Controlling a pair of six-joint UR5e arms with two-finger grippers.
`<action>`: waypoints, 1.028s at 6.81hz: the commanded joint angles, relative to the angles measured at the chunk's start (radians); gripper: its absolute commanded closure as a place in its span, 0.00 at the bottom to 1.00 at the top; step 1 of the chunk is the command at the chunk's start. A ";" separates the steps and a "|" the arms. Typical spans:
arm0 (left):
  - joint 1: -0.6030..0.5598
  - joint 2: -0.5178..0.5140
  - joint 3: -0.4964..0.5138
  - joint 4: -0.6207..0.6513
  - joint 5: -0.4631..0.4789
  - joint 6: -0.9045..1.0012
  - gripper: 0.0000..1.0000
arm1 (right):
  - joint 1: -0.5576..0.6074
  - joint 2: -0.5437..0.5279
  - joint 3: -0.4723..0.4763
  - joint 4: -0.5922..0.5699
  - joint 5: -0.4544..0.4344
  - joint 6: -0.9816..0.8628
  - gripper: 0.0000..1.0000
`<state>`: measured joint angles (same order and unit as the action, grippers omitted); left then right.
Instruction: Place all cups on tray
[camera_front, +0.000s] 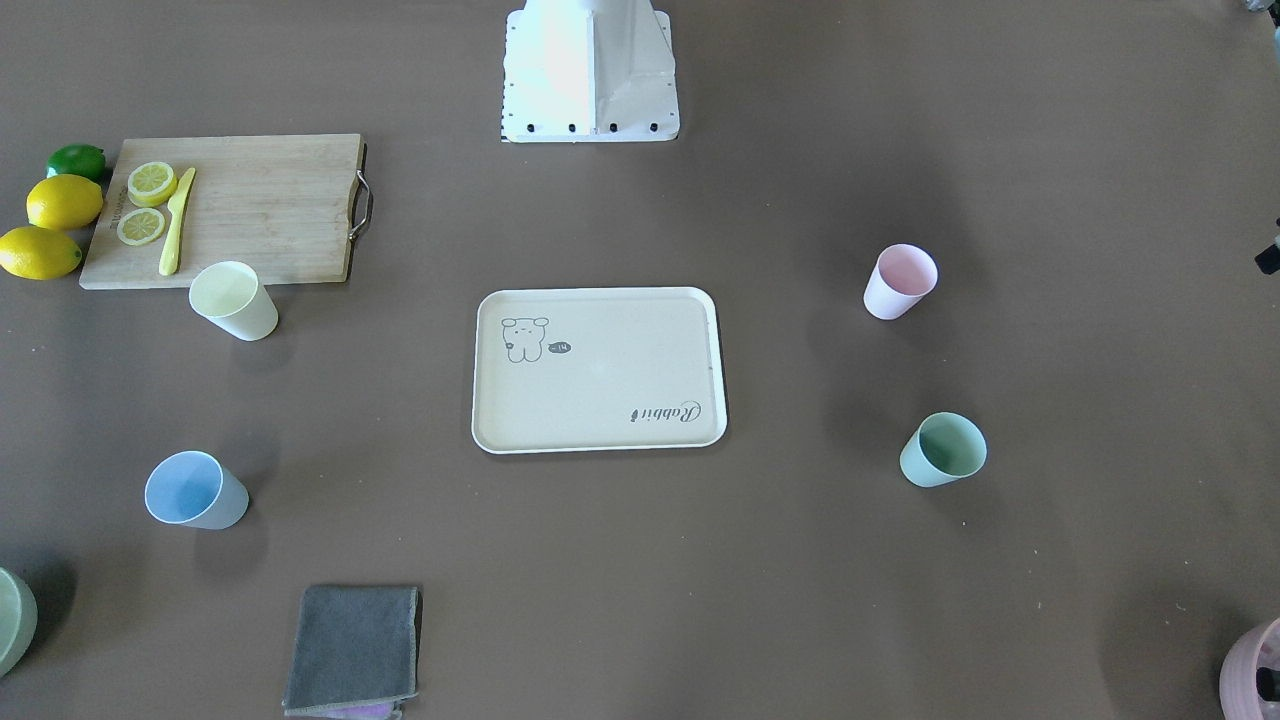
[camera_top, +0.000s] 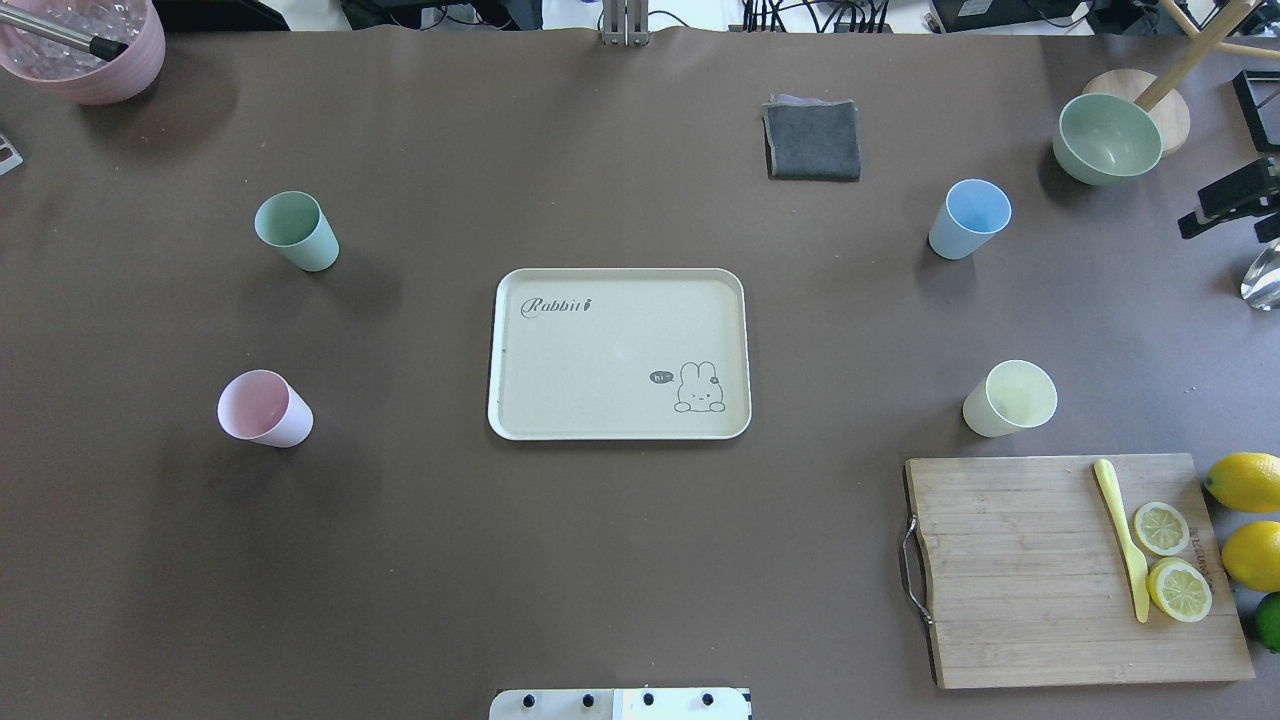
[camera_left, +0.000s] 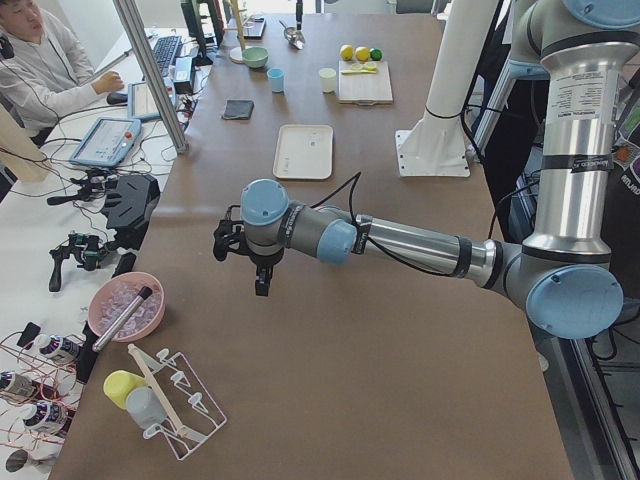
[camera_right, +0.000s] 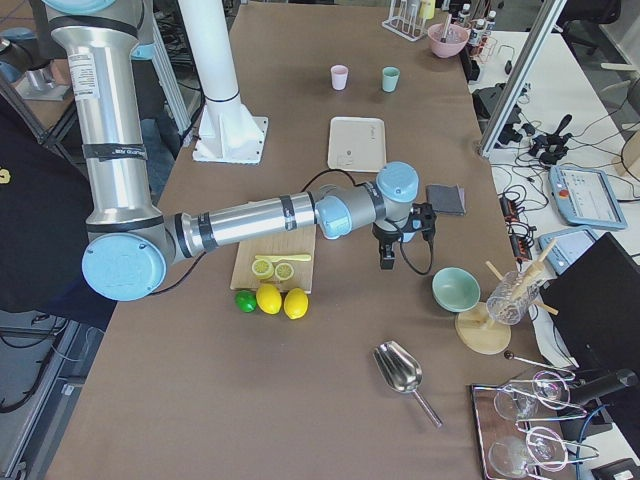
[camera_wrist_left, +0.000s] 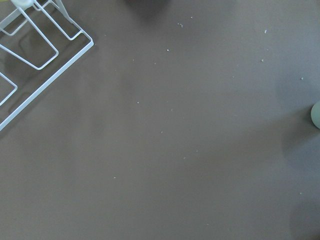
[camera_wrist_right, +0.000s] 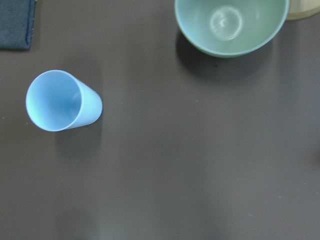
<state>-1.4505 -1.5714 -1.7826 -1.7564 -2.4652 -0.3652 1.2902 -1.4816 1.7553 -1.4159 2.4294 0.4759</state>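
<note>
The cream tray (camera_top: 600, 350) lies mid-table with nothing on it. Four cups stand upright on the table around it: mint green (camera_top: 296, 230) and pink (camera_top: 262, 408) on its left, light blue (camera_top: 968, 218) and pale yellow (camera_top: 1010, 398) on its right. My left gripper (camera_left: 245, 265) hangs above bare table beyond the mint and pink cups, holding nothing that shows. My right gripper (camera_right: 400, 250) hovers near the blue cup (camera_wrist_right: 62, 101); only its edge shows overhead (camera_top: 1230, 198). Both grippers are open.
A wooden cutting board (camera_top: 1040, 580) with lemon slices and a yellow knife lies front right, with lemons beside it. A grey cloth (camera_top: 812, 140), a pale green bowl (camera_top: 1105, 138) and a mauve pot (camera_top: 85, 60) stand at the far side. A wire rack (camera_wrist_left: 50, 82) stands beyond the left gripper.
</note>
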 joint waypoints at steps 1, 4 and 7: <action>0.137 -0.009 -0.041 -0.081 0.046 -0.215 0.02 | -0.163 -0.005 0.072 0.087 -0.060 0.216 0.00; 0.239 -0.016 -0.084 -0.086 0.120 -0.293 0.02 | -0.353 -0.040 0.073 0.130 -0.189 0.227 0.07; 0.239 -0.015 -0.104 -0.086 0.121 -0.313 0.02 | -0.379 -0.052 0.084 0.130 -0.181 0.221 0.19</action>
<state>-1.2126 -1.5868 -1.8768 -1.8422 -2.3444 -0.6656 0.9190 -1.5256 1.8268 -1.2857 2.2373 0.6997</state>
